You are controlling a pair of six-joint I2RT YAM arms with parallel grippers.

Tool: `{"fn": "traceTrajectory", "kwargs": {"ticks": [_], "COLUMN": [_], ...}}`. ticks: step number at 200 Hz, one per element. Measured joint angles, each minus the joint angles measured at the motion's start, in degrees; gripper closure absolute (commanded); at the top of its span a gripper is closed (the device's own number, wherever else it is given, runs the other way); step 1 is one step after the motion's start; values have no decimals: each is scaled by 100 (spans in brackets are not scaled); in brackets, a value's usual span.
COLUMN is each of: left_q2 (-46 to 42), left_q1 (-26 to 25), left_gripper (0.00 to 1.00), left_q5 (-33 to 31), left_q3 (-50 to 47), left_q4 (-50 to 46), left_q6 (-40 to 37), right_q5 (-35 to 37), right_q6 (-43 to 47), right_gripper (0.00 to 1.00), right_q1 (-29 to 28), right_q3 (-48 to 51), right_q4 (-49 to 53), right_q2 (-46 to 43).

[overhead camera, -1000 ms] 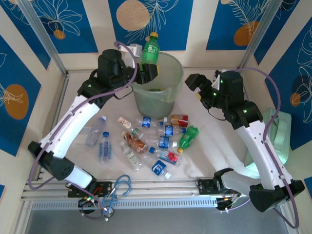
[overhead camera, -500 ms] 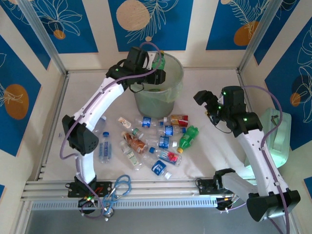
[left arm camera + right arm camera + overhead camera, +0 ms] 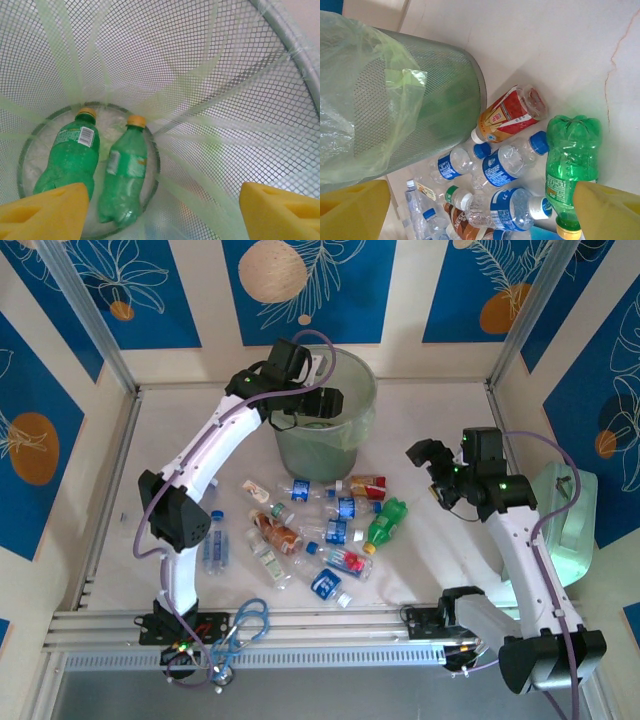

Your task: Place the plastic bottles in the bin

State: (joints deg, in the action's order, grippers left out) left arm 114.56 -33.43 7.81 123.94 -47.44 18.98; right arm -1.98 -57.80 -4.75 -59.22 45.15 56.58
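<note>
Over the bin's floor, my left pads are running off the lower edge of the wrist view, one covering the base of the green bottle with the barcode. In front of the bin, my right pad is hiding one side of the neck of the green bottle on the table, and the frame is cutting off the bin's mouth. From above, my left gripper is masking part of the bin's rim.

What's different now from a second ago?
The left gripper swung over the round pale-green mesh bin and opened, dropping what it held; two green yellow-capped plastic bottles lie at the bottom. The open right gripper drew back toward its base. The pile of plastic bottles on the table stayed put.
</note>
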Motion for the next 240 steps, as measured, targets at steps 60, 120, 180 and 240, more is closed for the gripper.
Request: {"fn": "traceTrajectory", "kwargs": {"ticks": [60, 120, 180, 240], "left_q2": [-214, -2588, -4725, -4481], "left_q1": [0, 74, 1578, 2524], "left_gripper": [18, 16, 4, 4], "left_q5": [-90, -859, -1458, -1390], "left_q3": [9, -1325, -4199, -5748], "left_q4": [9, 398, 422, 146], "left_q6": [46, 107, 476, 492], "right_q5": [-20, -42, -39, 7], "right_q6": [83, 146, 144, 20], "right_gripper": [6, 7, 7, 7], "right_q1": [9, -11, -286, -870], "right_q3": [0, 26, 310, 562], "right_q4": [76, 68, -9, -212], "right_q2": [83, 101, 109, 286]}}
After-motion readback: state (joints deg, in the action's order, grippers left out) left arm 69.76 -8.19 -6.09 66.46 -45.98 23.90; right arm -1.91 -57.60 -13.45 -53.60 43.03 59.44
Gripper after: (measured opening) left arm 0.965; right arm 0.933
